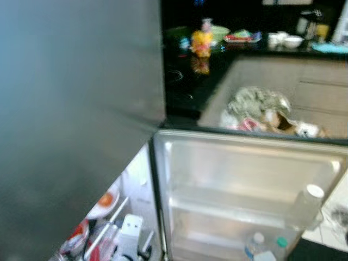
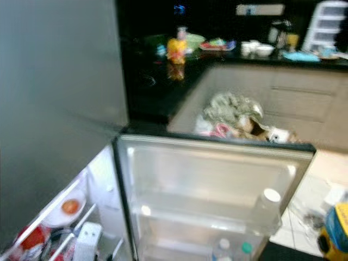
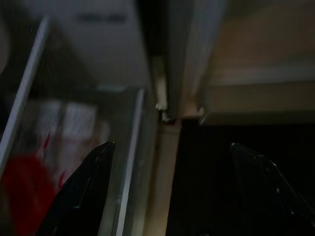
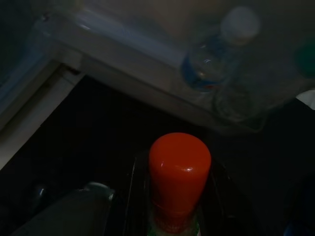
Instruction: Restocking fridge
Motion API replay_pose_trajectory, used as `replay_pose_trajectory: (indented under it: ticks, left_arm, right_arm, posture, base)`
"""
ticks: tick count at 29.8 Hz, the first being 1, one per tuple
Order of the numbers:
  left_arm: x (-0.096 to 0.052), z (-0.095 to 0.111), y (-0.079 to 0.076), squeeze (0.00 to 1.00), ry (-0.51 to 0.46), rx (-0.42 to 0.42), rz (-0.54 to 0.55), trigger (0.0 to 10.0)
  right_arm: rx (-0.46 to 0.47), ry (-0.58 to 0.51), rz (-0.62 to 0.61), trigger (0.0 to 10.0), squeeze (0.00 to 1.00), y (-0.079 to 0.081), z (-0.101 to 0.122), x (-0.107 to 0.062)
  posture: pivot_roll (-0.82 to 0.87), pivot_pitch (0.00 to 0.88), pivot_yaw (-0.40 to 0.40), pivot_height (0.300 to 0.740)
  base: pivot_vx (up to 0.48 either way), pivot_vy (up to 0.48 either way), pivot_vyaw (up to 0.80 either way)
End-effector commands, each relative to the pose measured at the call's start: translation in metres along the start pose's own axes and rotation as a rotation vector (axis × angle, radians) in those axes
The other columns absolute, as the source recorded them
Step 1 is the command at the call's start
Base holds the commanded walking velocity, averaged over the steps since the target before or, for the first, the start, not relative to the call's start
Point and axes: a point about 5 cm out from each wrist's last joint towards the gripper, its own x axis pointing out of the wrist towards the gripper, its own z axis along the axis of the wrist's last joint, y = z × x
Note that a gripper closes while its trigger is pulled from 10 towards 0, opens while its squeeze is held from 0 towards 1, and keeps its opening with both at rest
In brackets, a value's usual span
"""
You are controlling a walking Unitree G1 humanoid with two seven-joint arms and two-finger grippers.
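The fridge door (image 1: pixel 244 179) stands open in front of me, its clear shelves holding a white-capped bottle (image 1: pixel 309 204) and a water bottle (image 1: pixel 255 244) beside a green-capped one (image 1: pixel 281 242). Inside the fridge at lower left, the shelves carry a plate with something red-orange (image 1: pixel 104 201) and a white carton (image 1: pixel 130 228). My right gripper (image 4: pixel 179 196) is shut on a red-capped bottle (image 4: pixel 179 167), just outside the door shelf with the water bottle (image 4: pixel 211 59). My left gripper (image 3: pixel 170 145) is open by the fridge shelf edge (image 3: pixel 129 162); nothing sits between its fingers.
A large grey upper door panel (image 1: pixel 70 109) fills the left. Behind the door are a crumpled bag and clutter (image 1: pixel 258 106) against beige cabinets. The black counter (image 1: pixel 185 81) holds a yellow bottle (image 1: pixel 202 41) and bowls (image 1: pixel 292 41). A yellow and blue object (image 2: pixel 336 234) sits at lower right.
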Motion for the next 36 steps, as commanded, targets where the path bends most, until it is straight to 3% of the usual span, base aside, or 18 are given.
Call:
replay_pose_trajectory:
  ticks: [1, 15, 26, 36]
  left_arm:
    - [-0.003, -0.013, -0.003, 0.0, 0.043, 0.017, -0.017, 10.0]
    - [-0.005, -0.015, 0.0, 0.0, 0.03, 0.017, -0.008, 10.0]
    - [-0.005, -0.015, 0.002, 0.0, 0.028, -0.021, 0.017, 10.0]
    - [-0.006, -0.017, 0.004, 0.0, 0.032, -0.025, 0.034, 10.0]
  right_arm:
    - [0.013, -0.008, -0.003, 10.0, 0.0, 0.001, -0.002, -0.001]
    - [0.016, 0.001, 0.007, 10.0, 0.0, 0.004, -0.005, -0.001]
    - [0.013, -0.007, 0.005, 10.0, 0.0, 0.004, -0.005, -0.001]
    - [0.014, -0.078, 0.023, 10.0, 0.0, 0.0, 0.01, 0.0]
  posture:
    - [-0.15, 0.057, 0.051, 0.74]
    - [-0.14, 0.068, 0.052, 0.74]
    - [-0.15, 0.072, 0.045, 0.74]
    - [-0.15, 0.072, 0.045, 0.74]
  base:
    - [0.0, 0.0, 0.0]
    - [0.0, 0.0, 0.0]
    - [0.0, -0.441, 0.0]
    - [0.0, 0.0, 0.0]
